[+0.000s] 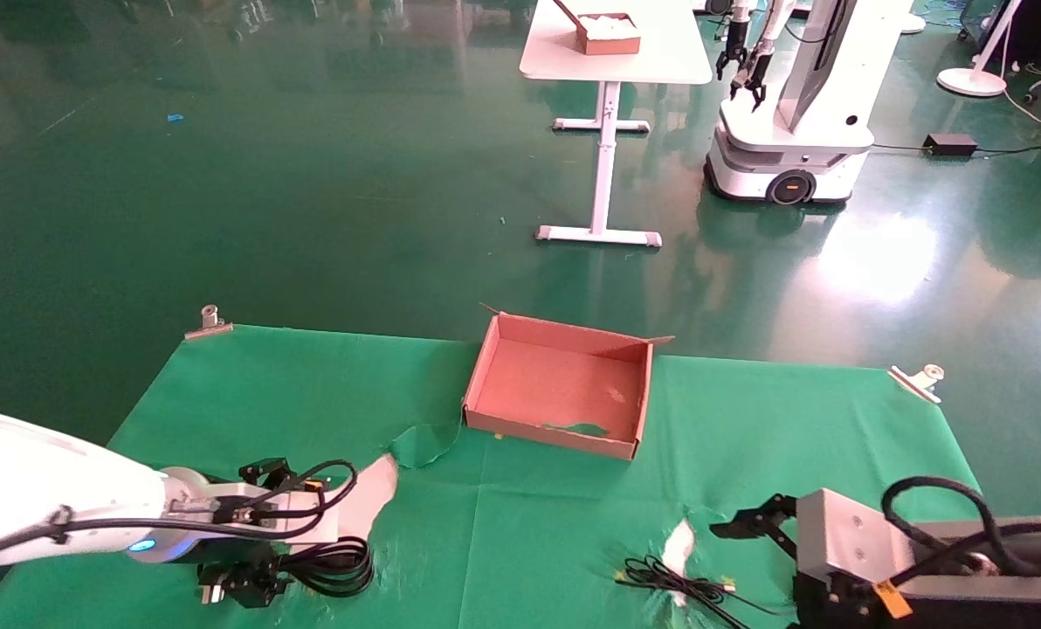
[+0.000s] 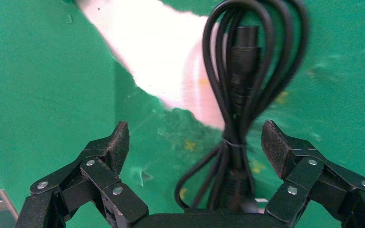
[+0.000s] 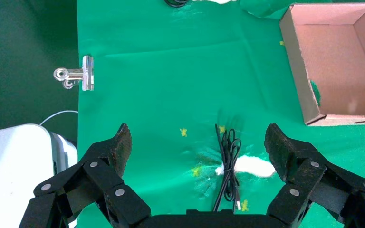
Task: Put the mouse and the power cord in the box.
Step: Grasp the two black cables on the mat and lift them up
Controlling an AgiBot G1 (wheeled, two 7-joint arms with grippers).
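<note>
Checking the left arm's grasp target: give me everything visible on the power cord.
The power cord is a thick black cable wound into a long loop bundle, cinched by a tie near one end, with a chunky black connector lying inside the loops. It lies flat on the green cloth, partly over a tear showing white beneath. The left tool is open astride it, pads apart from the cable.
</note>
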